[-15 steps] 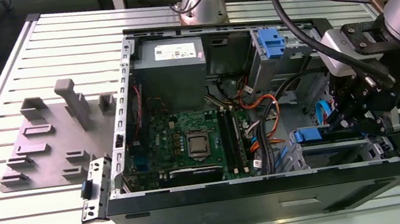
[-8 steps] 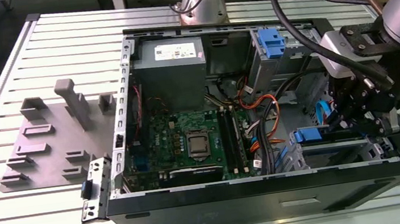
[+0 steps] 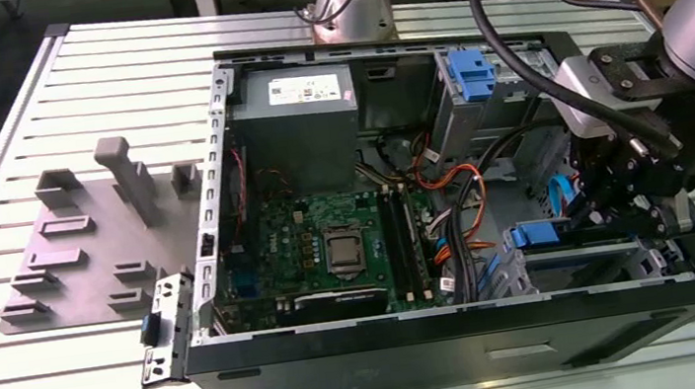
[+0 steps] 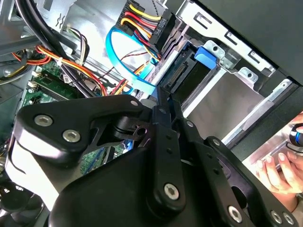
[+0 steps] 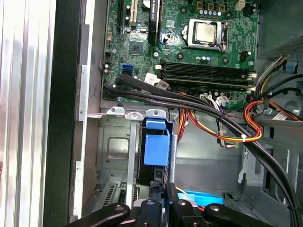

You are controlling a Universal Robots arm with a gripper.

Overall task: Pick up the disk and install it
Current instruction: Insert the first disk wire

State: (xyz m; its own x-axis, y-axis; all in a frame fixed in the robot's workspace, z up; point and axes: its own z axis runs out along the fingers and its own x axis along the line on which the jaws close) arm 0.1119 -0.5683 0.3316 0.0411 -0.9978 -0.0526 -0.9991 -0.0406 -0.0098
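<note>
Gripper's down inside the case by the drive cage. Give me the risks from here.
1. The blue flat cable loops right beside the gripper, so it could snag if the arm moves.
2. The black and orange wire bundles run next to the drive cage and might get pinched or pulled.
3. A person's hand is beside the case, close to the arm, so contact is possible.

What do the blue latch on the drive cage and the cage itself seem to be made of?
The blue latch looks like moulded plastic: even, saturated colour, soft matte sheen, rounded edges. The drive cage looks like bare sheet metal, probably steel: grey, dull reflective finish, stamped holes and folded tabs. Neither can be confirmed by sight alone.
</note>
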